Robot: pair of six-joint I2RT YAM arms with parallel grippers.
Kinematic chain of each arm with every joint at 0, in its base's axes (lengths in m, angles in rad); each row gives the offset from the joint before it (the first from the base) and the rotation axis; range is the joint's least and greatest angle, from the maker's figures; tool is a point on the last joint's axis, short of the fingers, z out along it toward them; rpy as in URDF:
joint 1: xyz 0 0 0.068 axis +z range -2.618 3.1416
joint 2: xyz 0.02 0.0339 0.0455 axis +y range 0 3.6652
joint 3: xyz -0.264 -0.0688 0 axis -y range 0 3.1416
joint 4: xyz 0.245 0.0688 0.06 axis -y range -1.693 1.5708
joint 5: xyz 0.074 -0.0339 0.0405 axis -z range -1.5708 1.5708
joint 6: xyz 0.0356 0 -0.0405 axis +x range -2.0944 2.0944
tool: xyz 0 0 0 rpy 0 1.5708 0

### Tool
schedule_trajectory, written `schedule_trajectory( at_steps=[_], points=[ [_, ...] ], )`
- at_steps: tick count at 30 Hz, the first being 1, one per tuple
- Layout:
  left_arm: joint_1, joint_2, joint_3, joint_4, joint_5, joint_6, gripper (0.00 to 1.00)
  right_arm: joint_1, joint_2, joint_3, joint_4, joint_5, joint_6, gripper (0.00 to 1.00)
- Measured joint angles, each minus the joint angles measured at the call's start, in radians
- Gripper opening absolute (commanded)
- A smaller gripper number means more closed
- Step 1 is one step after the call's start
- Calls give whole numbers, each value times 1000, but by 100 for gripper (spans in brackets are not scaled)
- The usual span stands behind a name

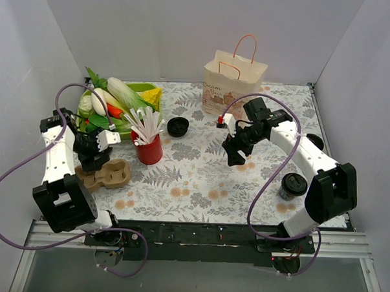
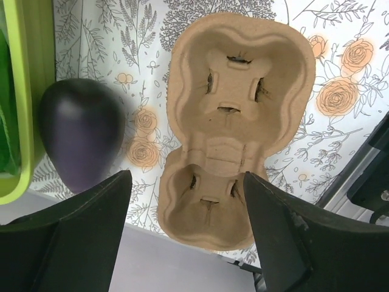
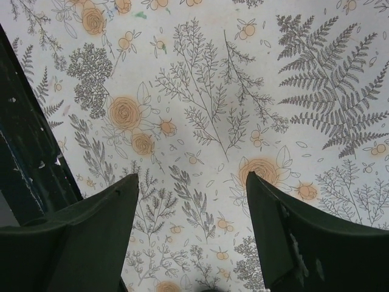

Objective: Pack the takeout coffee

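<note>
At the near left, the left gripper is held wide open and empty over the cardboard cup carrier. The takeout coffee is seen standing ungrasped at the near right. Farther in, the right gripper is poised agape and empty above the floral tablecloth. With the approach judged under way, a reach toward the cup carrier is called for next.

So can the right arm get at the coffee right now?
Probably yes. The coffee stands in the open, off to the right of the right end effector, which is open and empty. The arm would have to fold back close to its own base, though.
</note>
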Motion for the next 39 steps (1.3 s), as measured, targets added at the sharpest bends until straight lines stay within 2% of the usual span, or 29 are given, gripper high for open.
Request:
schedule_trajectory(
  at_steps=[13,22,39],
  points=[
    [0,-58,-123,0,-18,198,65,-2,-33,-44,1,-4,-9,77],
    [3,-25,-126,13,-68,242,64,-5,-6,-42,0,-5,-13,77],
    [3,-27,-224,126,-88,248,61,-5,5,-35,0,-4,-15,77]
  ],
)
